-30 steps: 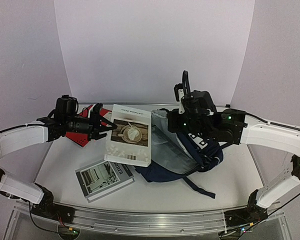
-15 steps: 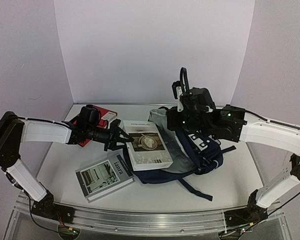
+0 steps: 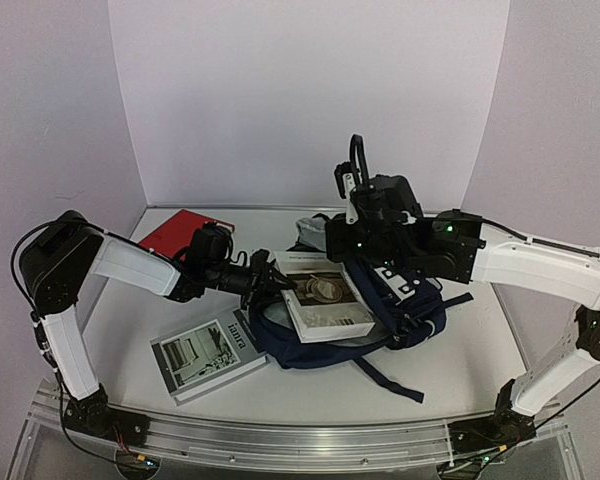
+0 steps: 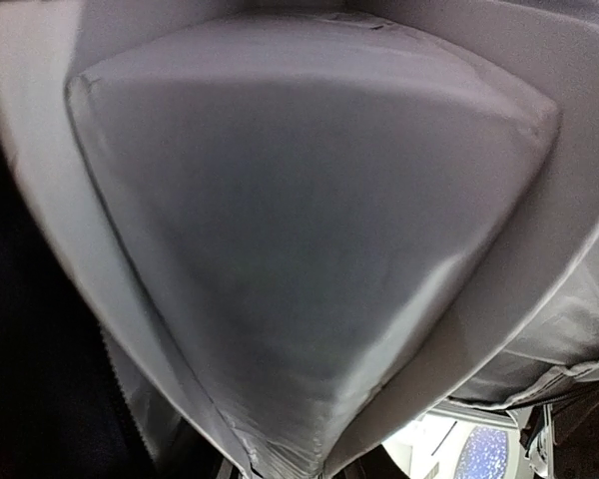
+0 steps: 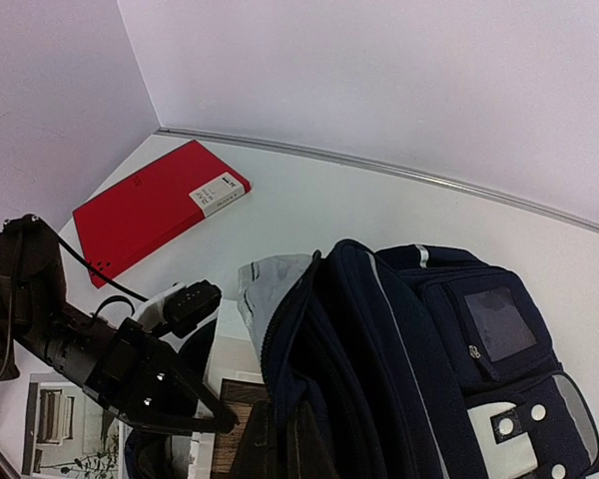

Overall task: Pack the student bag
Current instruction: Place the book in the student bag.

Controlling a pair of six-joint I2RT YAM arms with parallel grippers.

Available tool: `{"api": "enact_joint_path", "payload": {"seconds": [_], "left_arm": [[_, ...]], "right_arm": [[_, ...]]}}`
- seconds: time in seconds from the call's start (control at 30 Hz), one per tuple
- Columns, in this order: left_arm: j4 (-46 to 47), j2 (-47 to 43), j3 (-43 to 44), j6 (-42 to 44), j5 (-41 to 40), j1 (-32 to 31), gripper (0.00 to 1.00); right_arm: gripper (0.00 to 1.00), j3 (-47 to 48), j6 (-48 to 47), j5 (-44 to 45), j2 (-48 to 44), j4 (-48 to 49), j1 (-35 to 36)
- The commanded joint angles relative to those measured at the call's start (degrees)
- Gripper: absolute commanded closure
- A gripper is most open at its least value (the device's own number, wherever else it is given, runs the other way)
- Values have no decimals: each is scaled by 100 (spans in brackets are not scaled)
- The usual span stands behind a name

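Student bag, large navy blue striped fabric backpack (image 3: 420, 318): at desk (image 3: 480, 355) centre, on its side, long axis roughly left-right, mouth toward left arm, base and straps toward right. Right fingers (image 3: 345, 248) pinched shut on upper rim, lifting it, apparently to keep mouth gaping. Left fingers (image 3: 264, 284) clamped narrow on edge of white coffee-cover book (image 3: 325, 300), held flat, leading end at mouth, roughly in line with bag for easy slide. White book filling left wrist view. Red flat folder (image 3: 185, 228) and grey photo-cover book (image 3: 208, 355) not yet packed, apart on left.
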Motion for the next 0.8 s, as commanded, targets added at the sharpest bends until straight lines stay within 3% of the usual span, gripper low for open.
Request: {"api": "enact_joint_path", "payload": {"seconds": [0.0,0.13,0.57,0.77], "left_arm": [[1161,333,541,-380,-336,-151,73],[1552,728,676,-630,-442,-236,73],[1205,995,789,-443,-734,-319,74],[972,1277,1314,-249,-806,-498,74]], "right_arm": [[100,621,-35,143,-213,1589,169],[100,677,-24,82,-242,1837,213],[100,872,-254,69,-288,2280,251],[100,934,-254,45,-87,2378,257]]}}
